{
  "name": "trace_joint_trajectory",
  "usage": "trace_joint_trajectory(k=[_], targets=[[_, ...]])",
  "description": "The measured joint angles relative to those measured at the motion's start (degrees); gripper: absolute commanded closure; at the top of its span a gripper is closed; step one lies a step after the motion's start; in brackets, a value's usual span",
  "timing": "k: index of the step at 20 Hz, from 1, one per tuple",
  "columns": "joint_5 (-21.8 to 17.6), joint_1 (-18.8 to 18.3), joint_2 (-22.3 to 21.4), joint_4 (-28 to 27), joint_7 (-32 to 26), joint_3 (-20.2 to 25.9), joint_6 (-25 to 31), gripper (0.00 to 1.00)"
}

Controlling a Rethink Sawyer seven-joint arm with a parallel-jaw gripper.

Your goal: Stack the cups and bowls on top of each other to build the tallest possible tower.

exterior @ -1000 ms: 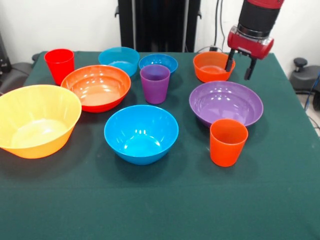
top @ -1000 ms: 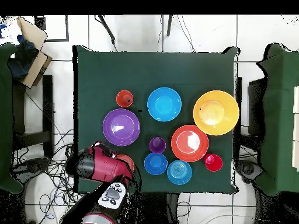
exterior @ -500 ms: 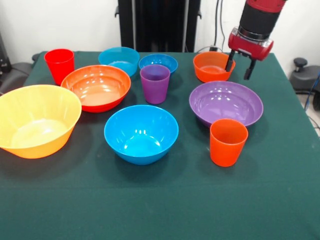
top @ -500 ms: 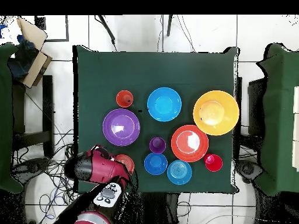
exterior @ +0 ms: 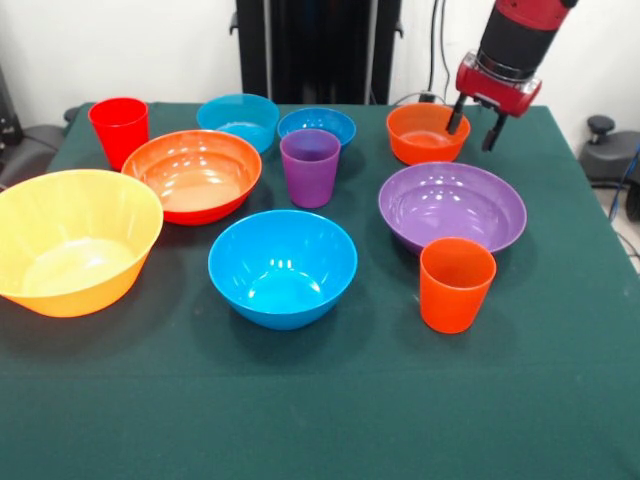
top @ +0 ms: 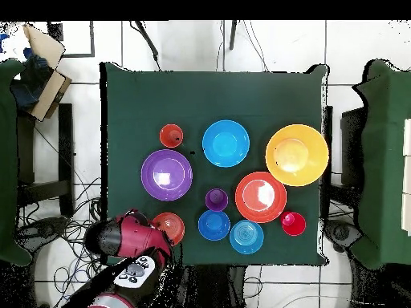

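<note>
Green cloth covers the counter (exterior: 300, 420), and its near part is bare. All the cups and bowls sit apart; nothing is stacked. My claw (exterior: 476, 118) is spread wide and holds nothing, hanging by the far right edge, just beside the small orange bowl (exterior: 425, 133). The purple bowl (exterior: 452, 207) and orange cup (exterior: 457, 284) sit closer.
</note>
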Motion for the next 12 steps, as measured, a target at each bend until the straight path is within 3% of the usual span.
trace_joint_trajectory(k=[12], targets=[[0.82,-1.82,0.29,2.51,0.00,1.07,-0.02,0.00]])
